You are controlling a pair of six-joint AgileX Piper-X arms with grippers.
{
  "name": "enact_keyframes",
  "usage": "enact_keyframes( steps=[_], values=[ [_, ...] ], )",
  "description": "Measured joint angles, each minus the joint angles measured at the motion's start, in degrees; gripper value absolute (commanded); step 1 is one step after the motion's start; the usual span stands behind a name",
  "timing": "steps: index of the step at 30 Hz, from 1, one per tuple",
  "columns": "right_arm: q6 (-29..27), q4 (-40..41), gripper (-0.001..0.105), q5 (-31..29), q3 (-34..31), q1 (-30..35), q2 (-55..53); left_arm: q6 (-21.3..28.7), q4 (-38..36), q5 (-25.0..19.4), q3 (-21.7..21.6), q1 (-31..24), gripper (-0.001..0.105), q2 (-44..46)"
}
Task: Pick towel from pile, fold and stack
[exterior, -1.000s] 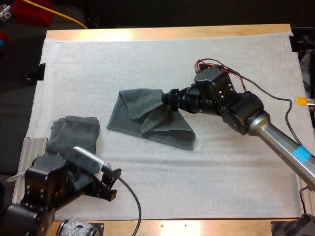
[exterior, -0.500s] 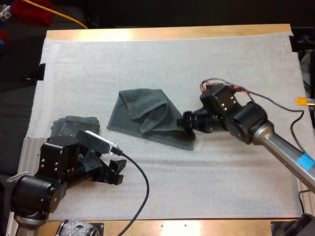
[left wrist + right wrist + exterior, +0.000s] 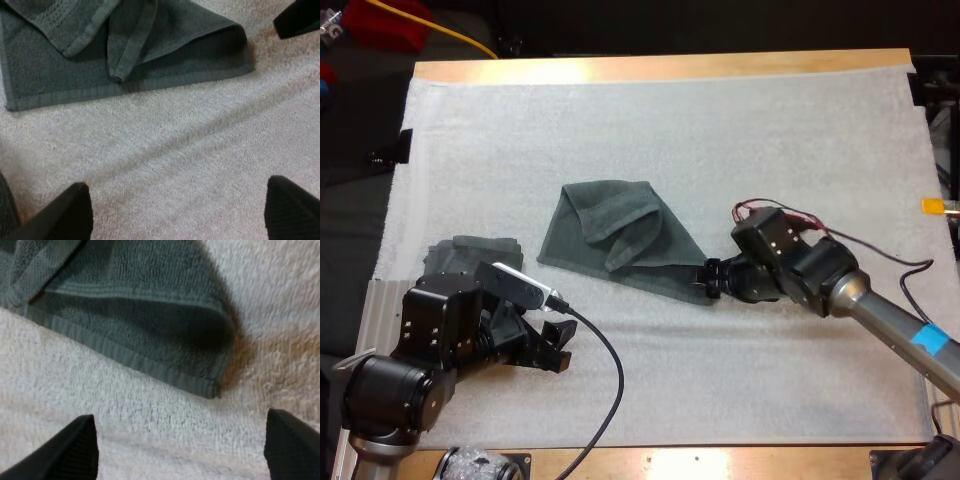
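Count: two towels are seen, a half-folded towel (image 3: 620, 240) at the centre of the mat (image 3: 720, 130) and a folded towel (image 3: 470, 255) at its left edge.
Left arm: the left gripper (image 3: 555, 345) is held high over bare mat, jaws apart, nothing gripped.
Right arm: the right gripper (image 3: 712, 280) is set at the half-folded towel's right corner, jaws apart, clear of cloth.
Change: the right gripper has moved down from above the towel's middle to its right corner.

Viewed from above: wooden tabletop (image 3: 660, 66) covered almost edge to edge by a white mat (image 3: 720, 140), evenly lit; darkness beyond the far side, crossed at far left by a yellow cable (image 3: 450, 35).
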State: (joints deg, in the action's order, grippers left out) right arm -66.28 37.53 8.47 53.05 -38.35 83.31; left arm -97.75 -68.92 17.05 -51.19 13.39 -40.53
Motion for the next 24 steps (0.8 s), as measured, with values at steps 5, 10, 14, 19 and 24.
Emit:
enact_keyframes(
  steps=[5,10,14,19,24],
  values=[
    [3.79,-6.73,0.067,1.34,-4.75,0.0,0.0,0.0,-0.02,0.0,0.0,0.0,0.069,0.0],
    [10.32,-15.41,0.067,2.08,-8.94,0.0,0.1,0.0,-0.02,0.0,0.0,0.0,0.069,0.0],
    [13.78,-21.51,0.067,5.66,-10.99,0.0,2.63,0.0,-0.02,0.0,0.0,0.0,0.069,0.0],
    [17.25,-26.44,0.066,6.87,-11.21,0.0,6.99,0.0,-0.02,0.0,0.0,0.0,0.069,0.0],
    [19.4,-28.98,0.064,6.72,-11.26,0.0,9.17,0.0,-0.14,0.0,0.0,0.0,0.069,0.0]
  ],
)
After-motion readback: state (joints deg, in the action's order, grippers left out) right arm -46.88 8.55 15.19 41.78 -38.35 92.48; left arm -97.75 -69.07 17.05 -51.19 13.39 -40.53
